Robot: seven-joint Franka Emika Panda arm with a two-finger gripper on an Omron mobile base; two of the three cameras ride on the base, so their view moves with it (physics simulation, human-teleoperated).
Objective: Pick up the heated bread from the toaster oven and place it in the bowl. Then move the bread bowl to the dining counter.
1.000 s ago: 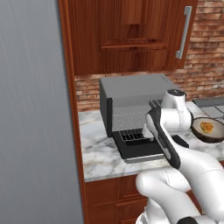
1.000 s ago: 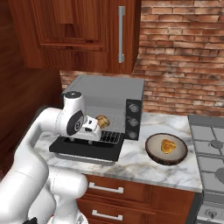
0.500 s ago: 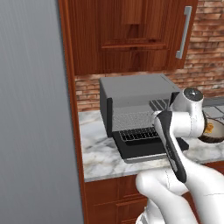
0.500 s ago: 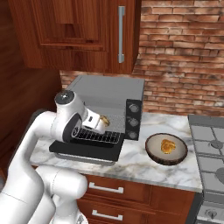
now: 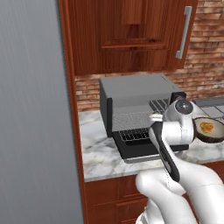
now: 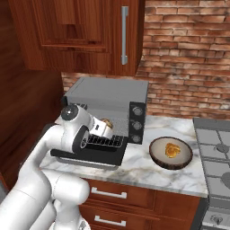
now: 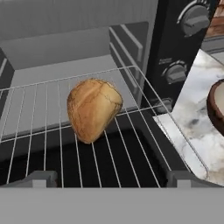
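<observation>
Claw (image 7: pixel 109 175) of the white arm is in front of the open toaster oven (image 6: pixel 108 96), and its two dark fingertips (image 7: pixel 39 177) stand wide apart at the bottom of the hand view, with nothing between them. Just beyond the tips lies the heated bread (image 7: pixel 93 109), a golden-brown lumpy piece, on the silver wire rack (image 7: pixel 52 144); the tips do not touch it. In the right base view the bread (image 6: pixel 107 123) is partly visible behind the wrist, inside the oven mouth. The black door (image 6: pixel 90 155) is dropped down flat onto the marble counter (image 6: pixel 143 168). The black control panel with round knobs (image 7: pixel 192 19) is at the oven's right side. To the right of the oven, apart from it, the bowl (image 6: pixel 170 152) sits on the same marble top, dark brown at the rim, and a small orange-yellow thing (image 6: pixel 172 149) lies in it. Further right is the edge of a grey stove (image 6: pixel 215 148). Above the oven hang red-brown wooden cabinets (image 6: pixel 76 36) with a silver handle (image 6: pixel 124 35), and behind is a brick wall (image 6: pixel 188 58).
</observation>
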